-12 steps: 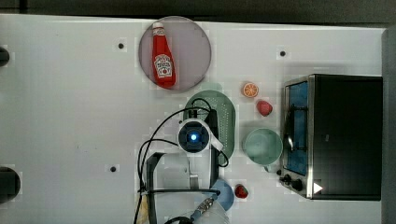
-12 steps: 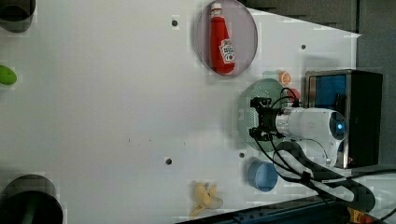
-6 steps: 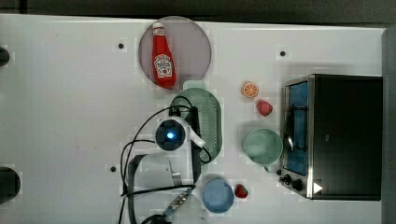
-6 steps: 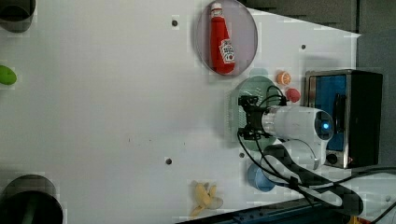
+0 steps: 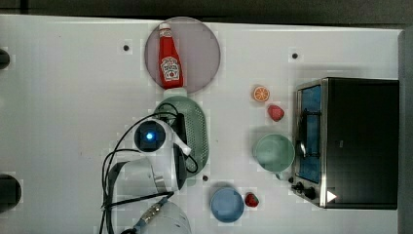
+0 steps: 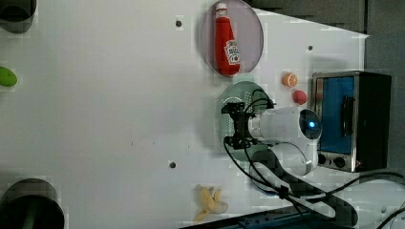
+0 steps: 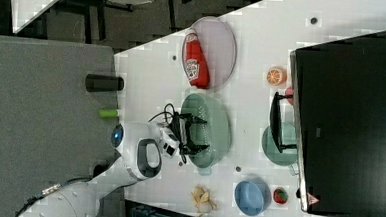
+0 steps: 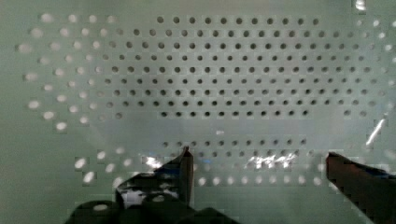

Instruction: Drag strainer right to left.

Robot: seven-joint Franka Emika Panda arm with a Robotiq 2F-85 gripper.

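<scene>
The strainer is a pale green oval colander lying just below the plate in the top view, half covered by my arm's wrist. My gripper reaches down into it with the jaws spread wide, and nothing is held between them. In the wrist view the gripper hangs close over the strainer's dotted floor, with one dark fingertip well apart from the other. The right view shows the gripper inside the strainer, near the rim on the arm's side.
A ketchup bottle lies on a round grey plate touching the strainer's end. A mint bowl, a blue bowl, an orange slice, two strawberries and a toaster oven stand at the top view's right. A banana lies near the table edge.
The arm has moved toward the top view's left, and the strainer has slid left with it, away from the mint bowl. The blue bowl has come out from under the arm.
</scene>
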